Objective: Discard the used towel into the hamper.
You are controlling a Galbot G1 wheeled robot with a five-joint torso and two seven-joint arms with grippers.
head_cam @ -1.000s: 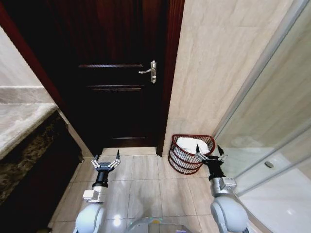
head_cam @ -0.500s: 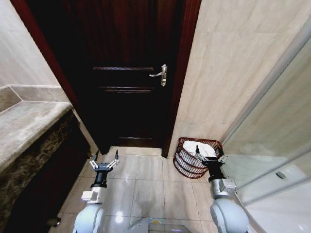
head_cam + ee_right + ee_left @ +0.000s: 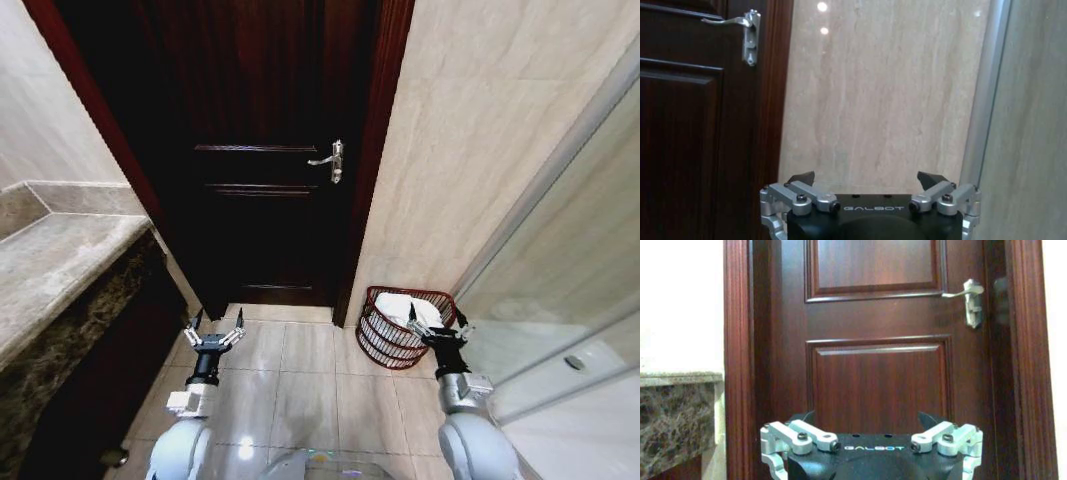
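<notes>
Since the earlier frames the camera has swung slightly, and the right gripper [image 3: 440, 325] has drawn back from above the hamper [image 3: 385, 350] to its near rim, fingers spread wide and holding nothing. That reddish-brown wire hamper stands on the tiled floor [image 3: 300, 380] against the beige wall, just right of the dark wooden door [image 3: 265, 200], with the white towel [image 3: 408, 310] lying inside it. Over the tiles at left hangs the left gripper [image 3: 214, 332], fingers likewise wide apart and empty

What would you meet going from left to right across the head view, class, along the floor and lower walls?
Stone counter → left claw → dark door → hamper → right claw → glass panel.
</notes>
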